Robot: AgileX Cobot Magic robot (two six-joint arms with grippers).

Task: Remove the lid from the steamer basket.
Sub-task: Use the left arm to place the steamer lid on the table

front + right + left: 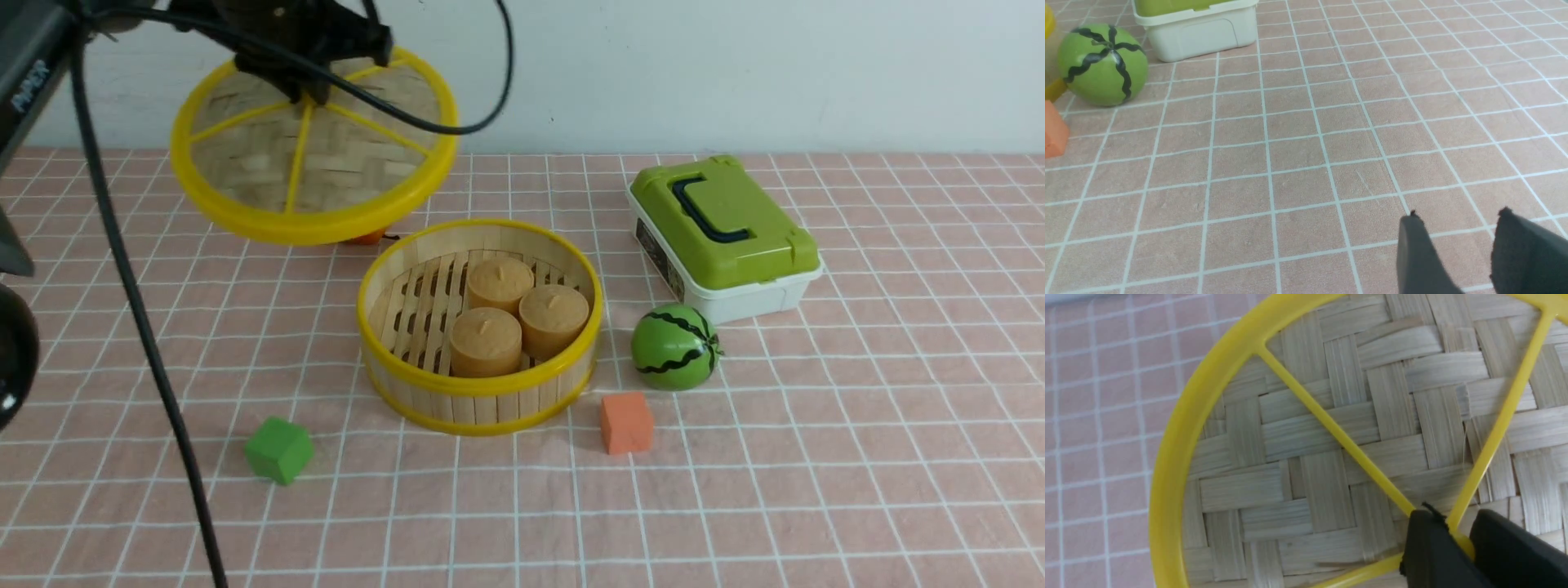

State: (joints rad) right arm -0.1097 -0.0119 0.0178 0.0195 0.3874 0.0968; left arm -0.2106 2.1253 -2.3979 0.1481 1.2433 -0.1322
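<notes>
Lid (343, 171) is already off, so I'd say the main part of the job is done. It hangs in the air behind and to the left of the steamer basket (482, 392), well clear of its rim and not touching anything on the table. The left gripper (1457, 533) is clamped on the yellow hub where the spokes meet; the wrist view shows both black fingers pinching right there. As I read it, all that's left is setting it down on a free patch of cloth and letting go.

On orientation, it's a round disc, so there's no real long axis to speak of. The spoked face is up and looks tipped a bit toward the front camera, with the near edge of the rim sitting lowest. The hub axis runs up into the gripper.

The basket itself sits open and upright mid-table with three tan cakes (522, 314) bunched toward its right side. Just to its right is a toy watermelon (674, 346), with an orange cube (626, 422) in front of that and a green-lidded box (722, 229) behind. A green cube (279, 449) sits off to the front left. Something small and orange peeks out from under the lid, but I can't tell what.

The right gripper (1458, 220) hovers low over bare cloth, its jaws apart with nothing between them.
</notes>
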